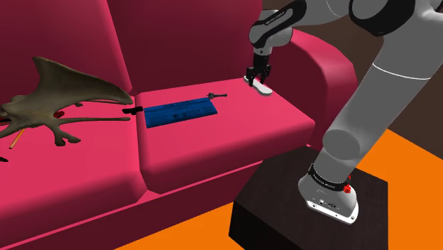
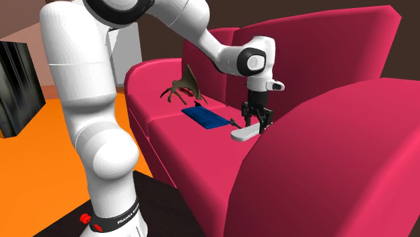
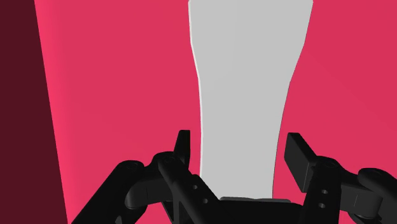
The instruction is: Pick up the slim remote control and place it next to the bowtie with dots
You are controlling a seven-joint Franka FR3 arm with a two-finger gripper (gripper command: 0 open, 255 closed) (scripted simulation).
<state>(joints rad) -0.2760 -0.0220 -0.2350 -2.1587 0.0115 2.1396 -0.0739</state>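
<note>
The slim remote [image 1: 263, 89] is pale grey and lies at the end of the red sofa seat, close to the armrest. My black gripper [image 1: 258, 75] stands straight down over it, and its fingers are open around the remote's narrow end. From the wrist, the remote [image 3: 245, 83] runs away from the gripper [image 3: 239, 153] between the two fingers [image 3: 183, 149]. From the second exterior view, the remote [image 2: 245, 133] sticks out under the gripper [image 2: 256, 121]. A small black bow-shaped thing [image 1: 132, 111] lies at the seam between the seat cushions, next to a flat blue patterned piece [image 1: 181, 112].
A brown antler-like object [image 1: 60, 99] sprawls over the far cushion at the shoulder view's left. A thin stick-like item [image 1: 216, 94] lies behind the blue piece. The sofa's armrest [image 1: 323, 60] rises right beside the gripper. My stand [image 1: 305, 206] sits on the orange floor.
</note>
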